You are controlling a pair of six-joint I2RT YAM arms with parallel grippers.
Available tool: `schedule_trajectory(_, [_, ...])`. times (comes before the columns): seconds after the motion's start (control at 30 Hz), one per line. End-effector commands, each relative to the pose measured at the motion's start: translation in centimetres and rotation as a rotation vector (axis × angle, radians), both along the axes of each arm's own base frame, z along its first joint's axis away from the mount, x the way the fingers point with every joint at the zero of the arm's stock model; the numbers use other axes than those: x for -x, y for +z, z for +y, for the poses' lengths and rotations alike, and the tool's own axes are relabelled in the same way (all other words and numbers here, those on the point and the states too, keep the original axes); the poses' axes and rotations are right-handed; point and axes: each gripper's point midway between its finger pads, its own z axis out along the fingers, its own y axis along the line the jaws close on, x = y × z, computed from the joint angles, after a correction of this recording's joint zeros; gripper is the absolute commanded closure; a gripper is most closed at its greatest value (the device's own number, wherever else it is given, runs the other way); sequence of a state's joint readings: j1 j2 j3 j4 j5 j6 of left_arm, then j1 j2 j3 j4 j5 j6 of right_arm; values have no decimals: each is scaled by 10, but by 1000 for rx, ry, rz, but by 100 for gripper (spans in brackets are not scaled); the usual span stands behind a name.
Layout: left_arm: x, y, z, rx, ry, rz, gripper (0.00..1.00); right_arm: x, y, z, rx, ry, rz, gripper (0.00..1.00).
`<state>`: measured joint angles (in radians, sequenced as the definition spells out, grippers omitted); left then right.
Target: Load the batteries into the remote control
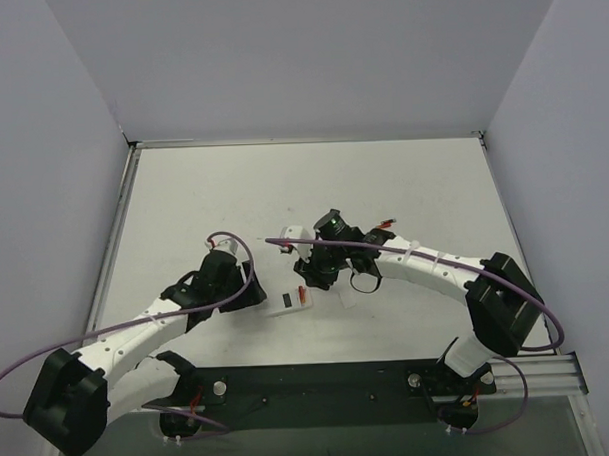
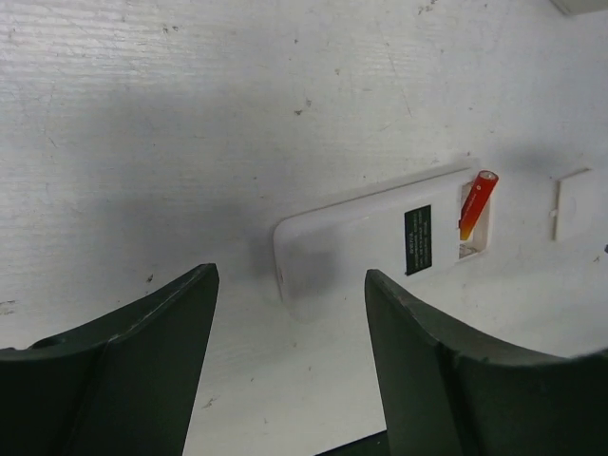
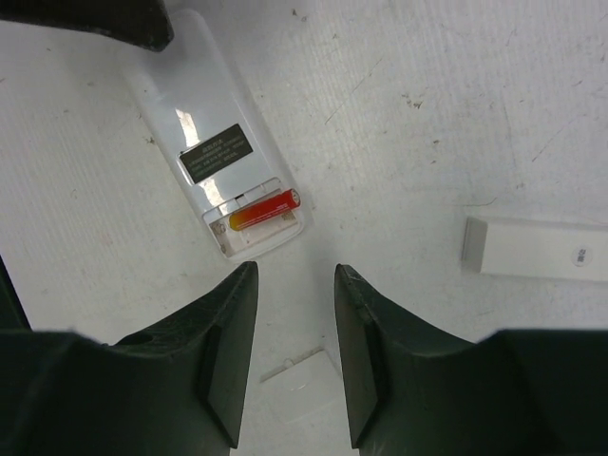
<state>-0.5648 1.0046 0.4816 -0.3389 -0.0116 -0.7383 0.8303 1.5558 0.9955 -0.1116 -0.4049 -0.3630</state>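
The remote control (image 2: 361, 237) lies white face up on the table, dark label (image 3: 216, 150) showing and its battery bay uncovered. One red-orange battery (image 3: 266, 209) sits aslant in the bay, its red end (image 2: 483, 182) over the rim. My left gripper (image 2: 290, 275) is open, its fingers either side of the remote's closed end and not touching it. My right gripper (image 3: 295, 269) hovers just off the bay end, jaws a narrow gap apart with nothing between them. From above, the remote (image 1: 290, 302) lies between both grippers.
A small white battery cover (image 3: 304, 375) lies on the table under my right gripper, also seen as a white cover (image 2: 575, 204) beyond the remote. A longer white remote (image 3: 537, 249) lies to the right. Grey walls ring the white table (image 1: 403, 185).
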Motion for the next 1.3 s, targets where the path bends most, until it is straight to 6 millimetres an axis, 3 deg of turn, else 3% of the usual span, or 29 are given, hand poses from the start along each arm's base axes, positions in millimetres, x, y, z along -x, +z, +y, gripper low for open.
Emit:
schedule_trajectory(0.0, [-15,-9,-11,28,58,-31,28,-8,7,11,-55,60,-39,67])
schedule_trajectory(0.33, [-6,-29,-27,23,2,33,42,-12,-7,15,-46,95,-5,66])
schedule_trajectory(0.97, [6,-15,-26,59,-8,17,42,-2,-24,30,-57,184,109,73])
schedule_trajectory(1.1, [9,-24,-26,49,-11,46,43,-3,-26,33,-56,187,117,74])
schedule_trajectory(1.27, [9,-33,-28,42,-16,71,52,-6,-28,33,-52,186,120,76])
